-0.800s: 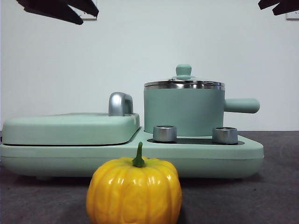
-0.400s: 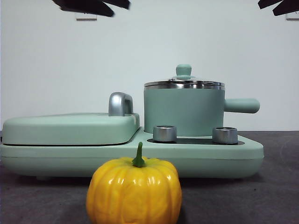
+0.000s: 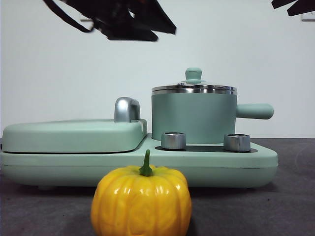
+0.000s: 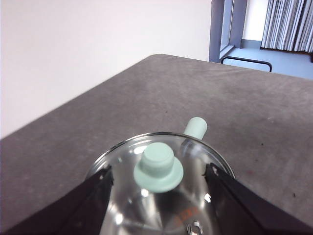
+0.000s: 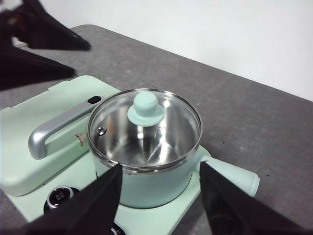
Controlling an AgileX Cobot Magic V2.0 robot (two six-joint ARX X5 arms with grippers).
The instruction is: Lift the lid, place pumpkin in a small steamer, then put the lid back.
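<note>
The left gripper (image 4: 159, 183), jaws wide, hangs above the lid (image 3: 194, 89); an off-centre descent could miss its knob (image 4: 158, 166).

The pumpkin (image 3: 141, 201) is cut off along its underside by the frame edge. Beneath the left hand (image 4: 156, 196), the lid (image 4: 161, 191) is partly cropped, its near rim hidden.

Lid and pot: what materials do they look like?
Lid: clear glass disc, since the pot's inside shows through it; shiny steel-looking rim; matte mint knob, probably plastic. Pot: matte mint outside, likely a coating; mirror-bright metal inside, seemingly stainless steel.
</note>
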